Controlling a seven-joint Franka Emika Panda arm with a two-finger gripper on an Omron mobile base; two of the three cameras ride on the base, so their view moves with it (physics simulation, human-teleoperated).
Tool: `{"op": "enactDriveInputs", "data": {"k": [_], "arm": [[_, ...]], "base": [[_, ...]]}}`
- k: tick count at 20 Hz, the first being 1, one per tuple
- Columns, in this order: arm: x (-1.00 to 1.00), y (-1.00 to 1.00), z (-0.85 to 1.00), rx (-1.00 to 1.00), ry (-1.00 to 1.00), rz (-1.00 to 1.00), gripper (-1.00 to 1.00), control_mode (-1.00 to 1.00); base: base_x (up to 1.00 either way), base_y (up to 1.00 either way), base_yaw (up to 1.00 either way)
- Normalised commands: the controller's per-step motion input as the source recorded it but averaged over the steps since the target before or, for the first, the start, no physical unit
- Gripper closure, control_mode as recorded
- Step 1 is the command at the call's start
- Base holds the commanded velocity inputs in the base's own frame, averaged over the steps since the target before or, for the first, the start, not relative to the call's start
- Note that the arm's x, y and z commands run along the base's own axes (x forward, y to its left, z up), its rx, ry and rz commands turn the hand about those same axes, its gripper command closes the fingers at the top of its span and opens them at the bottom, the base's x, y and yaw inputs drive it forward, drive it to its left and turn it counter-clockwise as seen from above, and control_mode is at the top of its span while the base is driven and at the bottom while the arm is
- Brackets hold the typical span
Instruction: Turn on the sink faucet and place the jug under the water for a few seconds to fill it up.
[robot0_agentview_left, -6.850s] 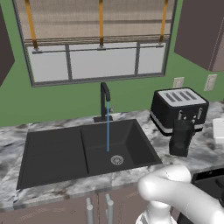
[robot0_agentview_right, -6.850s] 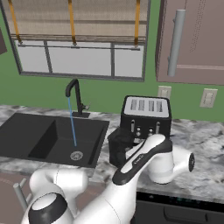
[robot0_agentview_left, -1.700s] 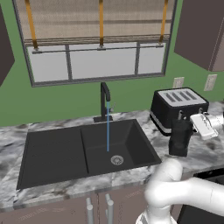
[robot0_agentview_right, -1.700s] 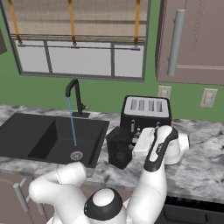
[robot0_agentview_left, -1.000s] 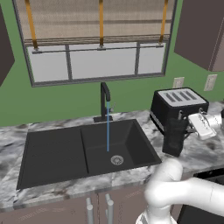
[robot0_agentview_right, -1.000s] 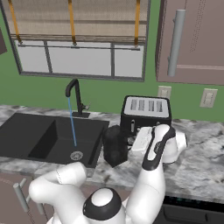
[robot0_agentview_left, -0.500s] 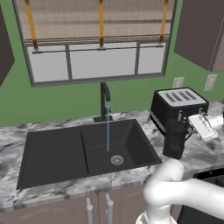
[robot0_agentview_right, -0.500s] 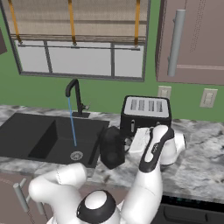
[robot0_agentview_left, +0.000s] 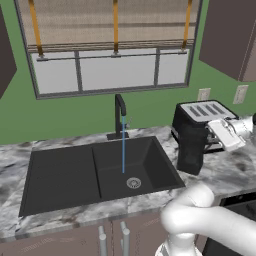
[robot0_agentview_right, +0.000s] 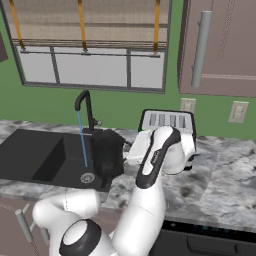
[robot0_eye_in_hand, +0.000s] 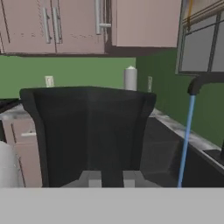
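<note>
Black jug (robot0_agentview_left: 190, 150) in left base view is held up above the worktop (robot0_agentview_left: 227, 170) by the sink (robot0_agentview_left: 100, 172), just in front of the toaster (robot0_agentview_left: 202, 117); water (robot0_agentview_left: 123, 145) runs from the sink faucet (robot0_agentview_left: 119, 116).

Right base view: jug (robot0_agentview_right: 107, 152) w/ arm's hand against its right side.

Hand view: fingers (robot0_eye_in_hand: 112, 178) clenched on jug (robot0_eye_in_hand: 87, 135).

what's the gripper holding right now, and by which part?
The gripper is shut on the jug, gripping it at its side facing the toaster, probably the handle; the exact contact is hidden.
</note>
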Motion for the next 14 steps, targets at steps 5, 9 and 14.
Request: {"op": "enactDriveInputs", "data": {"k": [5, 9, 14], "arm": [[0.01, 0.98, 0.27, 0.0, 0.0, -0.07, 1.0, -1.0], [0.28, 0.78, -0.04, -0.02, 0.02, -0.17, 1.0, -1.0], [0.62, 0.52, -0.27, -0.04, 0.15, -0.19, 1.0, -1.0]], "base": [[0.0, 0.0, 0.0], [0.0, 0.0, 0.0], [0.0, 0.0, 0.0]]}}
